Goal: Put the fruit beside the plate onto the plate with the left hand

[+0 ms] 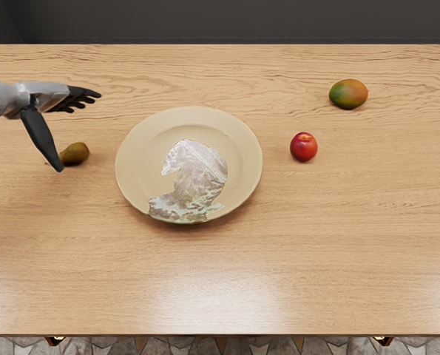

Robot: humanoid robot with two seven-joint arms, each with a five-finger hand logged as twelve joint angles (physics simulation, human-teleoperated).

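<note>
Narrow bare strip of table [279,244] between pear [75,153] and plate [142,144], nothing in it; left hand [51,100], thumb down, just left of pear; pale crumpled lump [190,181] fills plate's middle, far and left parts free; apple [303,146], mango [348,93] well off right.

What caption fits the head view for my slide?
Left hand, open, near the small brownish fruit left of the plate.

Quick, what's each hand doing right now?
Left hand: open, fingers spread, holding nothing.
Right hand: not in view.
</note>
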